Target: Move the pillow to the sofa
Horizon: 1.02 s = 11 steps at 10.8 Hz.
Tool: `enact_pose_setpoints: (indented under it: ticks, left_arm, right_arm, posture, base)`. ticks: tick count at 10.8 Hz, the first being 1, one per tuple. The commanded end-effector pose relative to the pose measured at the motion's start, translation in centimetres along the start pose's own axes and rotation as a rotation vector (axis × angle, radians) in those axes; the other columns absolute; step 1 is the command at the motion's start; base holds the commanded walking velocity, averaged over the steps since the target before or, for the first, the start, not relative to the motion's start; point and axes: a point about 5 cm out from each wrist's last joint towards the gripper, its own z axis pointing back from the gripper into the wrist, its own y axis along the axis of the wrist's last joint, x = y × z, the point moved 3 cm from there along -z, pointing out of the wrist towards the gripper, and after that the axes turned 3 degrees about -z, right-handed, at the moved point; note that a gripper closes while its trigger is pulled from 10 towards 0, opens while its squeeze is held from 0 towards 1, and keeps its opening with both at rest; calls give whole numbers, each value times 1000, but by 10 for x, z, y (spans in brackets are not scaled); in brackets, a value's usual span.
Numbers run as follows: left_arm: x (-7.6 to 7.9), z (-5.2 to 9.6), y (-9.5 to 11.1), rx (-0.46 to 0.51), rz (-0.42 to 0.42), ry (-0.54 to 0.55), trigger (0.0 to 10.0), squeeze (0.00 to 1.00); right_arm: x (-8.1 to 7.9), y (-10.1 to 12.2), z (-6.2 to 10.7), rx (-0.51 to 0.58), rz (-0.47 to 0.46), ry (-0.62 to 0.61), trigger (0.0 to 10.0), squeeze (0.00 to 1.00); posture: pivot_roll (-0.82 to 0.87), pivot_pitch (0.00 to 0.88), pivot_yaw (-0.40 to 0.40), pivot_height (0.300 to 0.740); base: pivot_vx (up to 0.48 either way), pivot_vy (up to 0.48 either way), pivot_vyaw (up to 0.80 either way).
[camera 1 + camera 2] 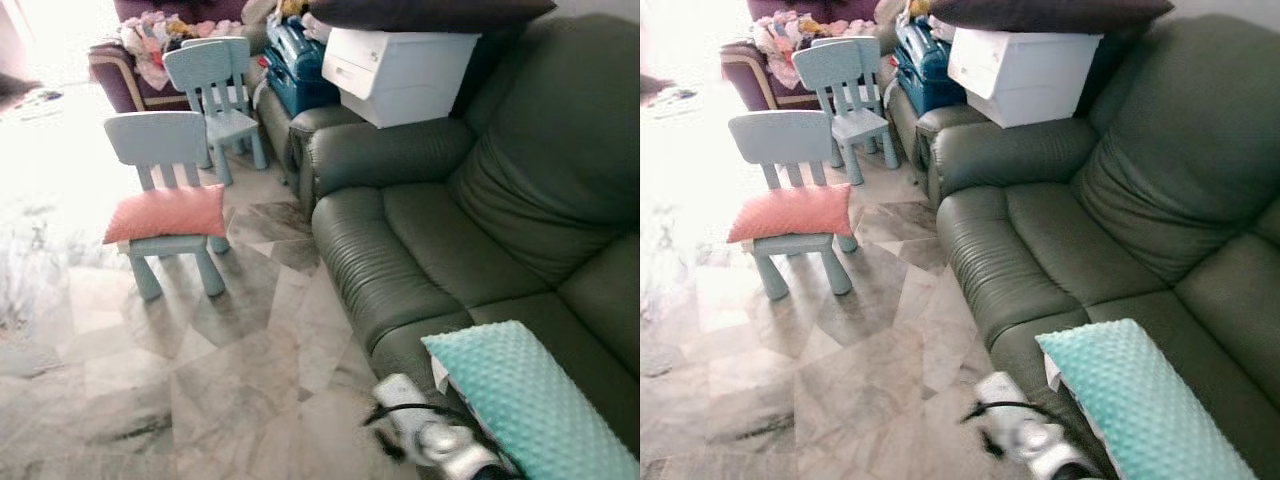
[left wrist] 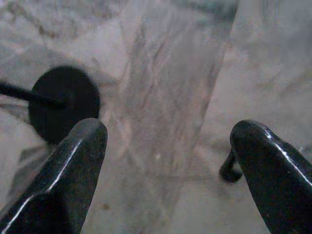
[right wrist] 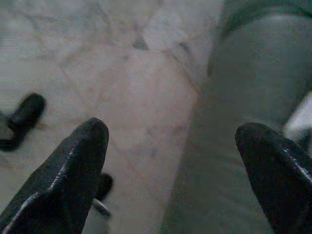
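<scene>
The pink pillow (image 1: 165,214) rests on the small blue chair (image 1: 163,160), well apart from the sofa (image 1: 440,230), while both grippers, left gripper (image 2: 168,161) and right gripper (image 3: 170,165), hang high with jaws wide, holding nothing.

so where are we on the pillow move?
Done: a teal pillow lies on the sofa. In hand: nothing; the left gripper and right gripper are open and empty over the floor. Left: the pink pillow sits on the small blue chair, untouched.
</scene>
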Motion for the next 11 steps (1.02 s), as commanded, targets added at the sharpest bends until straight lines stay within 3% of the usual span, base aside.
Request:
enact_pose_setpoints:
  ticks: [1,2,3,4,5,6,8,9,11]
  left_arm:
    - [-1,0,5,39,-3,-22,10000,0]
    - [31,-8,33,84,5,-117,10000,0]
    - [102,-14,102,197,-106,-242,10000,0]
    - [129,-9,114,231,-204,-334,10000,0]
    - [154,-3,129,283,-356,-402,10000,0]
    - [169,2,137,316,-450,-445,10000,0]
    - [168,-1,135,252,-399,-417,10000,0]
    - [156,-5,118,185,-362,-395,10000,0]
    - [143,-8,104,149,-329,-374,10000,0]
  right_arm:
    - [11,9,1,37,-56,-44,10000,0]
    - [14,14,1,58,-101,-59,10000,0]
    - [15,15,1,61,-103,-62,10000,0]
    - [14,14,1,61,-104,-62,10000,0]
    - [14,12,1,63,-107,-60,10000,0]
    - [14,11,1,67,-123,-60,10000,0]
    - [17,1,3,41,-109,-66,10000,0]
    - [19,-4,4,35,-123,-72,10000,0]
    - [21,-4,5,42,-121,-61,10000,0]
  posture:
    - [-50,2,18,740]
    - [-54,0,24,740]
    - [-56,0,28,740]
    - [-63,3,34,740]
    - [-79,10,40,740]
    - [-83,12,42,740]
    - [-87,15,50,740]
    - [-96,16,44,740]
    - [-95,19,39,740]
  base:
    - [0,0,0]
    - [0,0,0]
    - [0,0,0]
    - [0,0,0]
    - [0,0,0]
    - [0,0,0]
    - [0,0,0]
    - [0,0,0]
    - [0,0,0]
